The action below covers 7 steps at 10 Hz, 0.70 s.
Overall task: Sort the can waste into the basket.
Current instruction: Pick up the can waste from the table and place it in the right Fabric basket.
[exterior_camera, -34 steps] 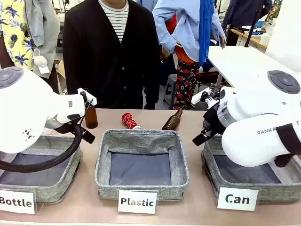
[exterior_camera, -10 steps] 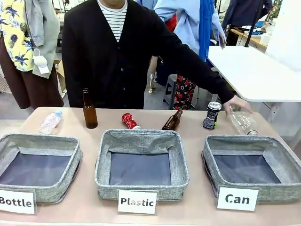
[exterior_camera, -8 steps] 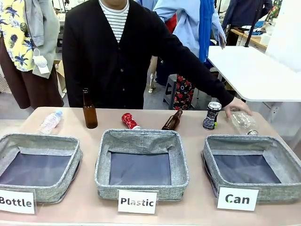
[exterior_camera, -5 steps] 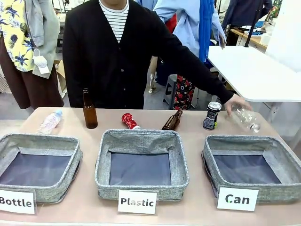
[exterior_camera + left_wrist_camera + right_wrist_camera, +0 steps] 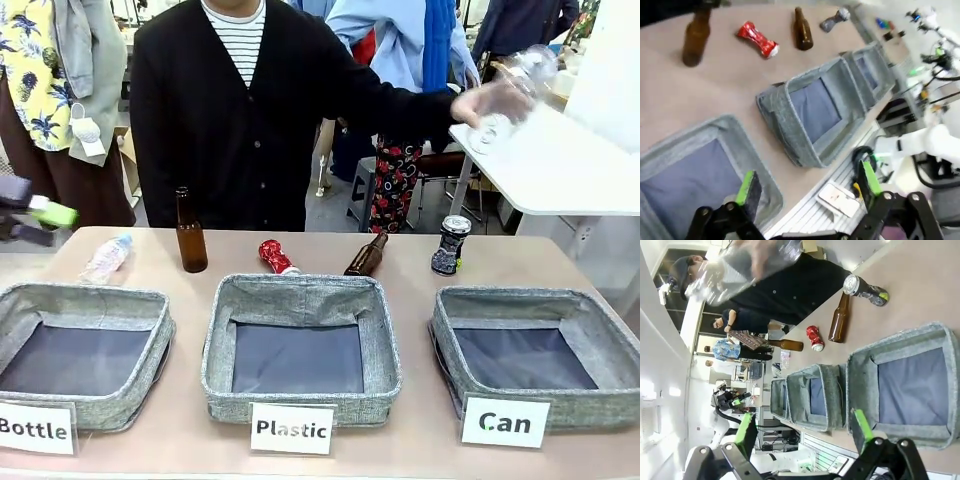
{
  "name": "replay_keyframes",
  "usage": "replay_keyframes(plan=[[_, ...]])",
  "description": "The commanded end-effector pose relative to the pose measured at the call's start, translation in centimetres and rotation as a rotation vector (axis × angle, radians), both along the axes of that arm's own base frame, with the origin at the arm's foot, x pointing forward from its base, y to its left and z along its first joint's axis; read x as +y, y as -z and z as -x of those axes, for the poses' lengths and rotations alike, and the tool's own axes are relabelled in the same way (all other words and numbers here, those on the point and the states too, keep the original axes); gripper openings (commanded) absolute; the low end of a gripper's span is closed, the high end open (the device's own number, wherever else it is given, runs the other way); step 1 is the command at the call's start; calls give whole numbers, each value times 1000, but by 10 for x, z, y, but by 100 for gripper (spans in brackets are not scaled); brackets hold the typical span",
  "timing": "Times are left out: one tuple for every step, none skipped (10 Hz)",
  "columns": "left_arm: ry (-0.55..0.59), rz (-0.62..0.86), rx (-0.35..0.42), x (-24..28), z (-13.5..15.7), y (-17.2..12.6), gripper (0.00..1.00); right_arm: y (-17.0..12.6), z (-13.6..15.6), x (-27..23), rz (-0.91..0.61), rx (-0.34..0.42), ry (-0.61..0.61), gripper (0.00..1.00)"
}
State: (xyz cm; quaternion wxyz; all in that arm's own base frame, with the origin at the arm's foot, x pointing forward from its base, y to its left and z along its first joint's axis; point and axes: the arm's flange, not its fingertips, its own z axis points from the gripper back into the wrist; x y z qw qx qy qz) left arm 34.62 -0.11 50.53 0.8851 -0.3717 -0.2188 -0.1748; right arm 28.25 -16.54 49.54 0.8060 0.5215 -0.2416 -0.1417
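The left gripper [image 5: 807, 182] is spread wide with nothing between its green pads; in its wrist view one pad hangs over the near corner of the "Bottle" basket [image 5: 687, 141]. The right gripper [image 5: 803, 427] is likewise spread wide and empty, above the near edge of the table [image 5: 310, 250].

Outward from there, the "Can" basket [image 5: 530, 300] sits at the right end of the row with its dark lining bare and its white sign [image 5: 505, 422] in front. The dark can [image 5: 450, 246] stands upright on the table at about 11 o'clock from that basket, just beyond its far rim. The red crushed can [image 5: 276, 257] lies on its side at 12 o'clock from the "Plastic" basket [image 5: 300, 290], near a brown bottle [image 5: 367, 257] lying at its 1 o'clock. Another brown bottle [image 5: 190, 235] stands upright at the red can's 9 o'clock, and a clear plastic bottle [image 5: 107, 258] lies farther that way.

Across the table a person's hand [image 5: 478, 103] is raised (blurred) around another clear bottle [image 5: 515, 80].
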Motion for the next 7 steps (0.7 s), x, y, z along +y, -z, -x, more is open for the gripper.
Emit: replay_keyframes(plan=[[-13,-115,47,-33,-13,13,100,-1,-3,-1,-5,-38,-5,100],[0,0,0,0,0,0,100,-1,-3,-1,-5,-38,-5,100],[0,0,0,0,0,0,100,-1,-3,-1,-5,-38,-5,100],[0,0,0,0,0,0,100,-1,-3,-1,-5,-38,-5,100],[1,-42,5,-28,-7,1,100,-1,-3,-1,-5,-38,-5,100],[-161,24,33,-40,-23,1,100,-1,-3,-1,-5,-38,-5,100],[-267,33,10,-64,-43,2,100,-1,-3,-1,-5,-38,-5,100]])
